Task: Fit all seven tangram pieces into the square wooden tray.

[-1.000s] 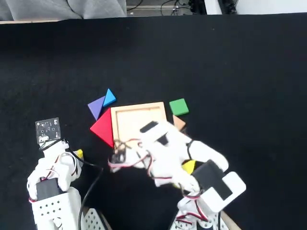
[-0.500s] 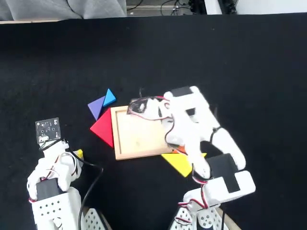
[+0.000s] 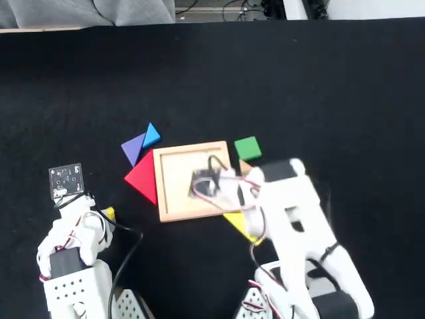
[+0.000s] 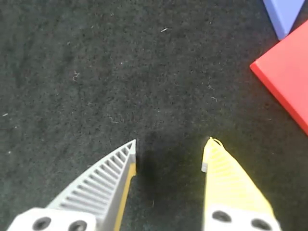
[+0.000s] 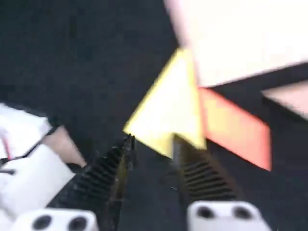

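Note:
The square wooden tray (image 3: 174,178) lies mid-table with nothing visible inside it. Red (image 3: 141,176), purple (image 3: 135,147) and blue (image 3: 151,135) triangles lie by its left side. A green square (image 3: 247,147) and a tan piece (image 3: 247,167) sit at its far right corner. My right arm (image 3: 289,203) reaches over the tray's right edge. My right gripper (image 5: 153,144) is open, with a corner of the yellow triangle (image 5: 171,113) just beyond its tips and an orange piece (image 5: 236,127) beside that. My left gripper (image 4: 168,144) hangs open over bare cloth near the red triangle (image 4: 286,82).
Black cloth covers the whole table. The left arm (image 3: 70,236) is folded at the front left corner with a small circuit board (image 3: 66,181) on it. Wide free cloth lies behind and to the right of the tray. The yellow triangle (image 3: 240,223) lies off the tray's front right corner.
My right arm swung from the tray's front edge to its far right corner, then back over its right side. The yellow triangle is still partly covered. The left arm stayed still.

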`<state>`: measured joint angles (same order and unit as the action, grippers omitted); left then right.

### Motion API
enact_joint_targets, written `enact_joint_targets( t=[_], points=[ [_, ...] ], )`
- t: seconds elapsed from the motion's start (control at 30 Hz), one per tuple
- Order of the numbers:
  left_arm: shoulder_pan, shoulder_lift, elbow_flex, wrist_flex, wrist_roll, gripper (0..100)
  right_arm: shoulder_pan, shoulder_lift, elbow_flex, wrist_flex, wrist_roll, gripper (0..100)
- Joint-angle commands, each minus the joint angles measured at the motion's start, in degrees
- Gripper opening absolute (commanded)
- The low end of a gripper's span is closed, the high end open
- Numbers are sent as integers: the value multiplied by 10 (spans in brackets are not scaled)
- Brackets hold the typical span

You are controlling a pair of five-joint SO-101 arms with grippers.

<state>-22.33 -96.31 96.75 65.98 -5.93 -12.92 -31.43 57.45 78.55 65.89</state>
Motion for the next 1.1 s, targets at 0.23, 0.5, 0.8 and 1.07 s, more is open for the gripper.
enact_joint_targets(
  t=[0.23, 0.5, 0.8, 1.07],
  points=[
    [-7, -2, 5, -2, 0, 227, 11, 34, 49, -53, 56, 263],
    [-7, -2, 5, -2, -1, 227, 41, 22, 51, -70, 60, 300],
    [-7, -2, 5, -2, -1, 227, 18, 22, 129, -139, 81, 301],
    [-7, -2, 5, -2, -1, 227, 25, 22, 149, -193, 61, 297]
  ],
)
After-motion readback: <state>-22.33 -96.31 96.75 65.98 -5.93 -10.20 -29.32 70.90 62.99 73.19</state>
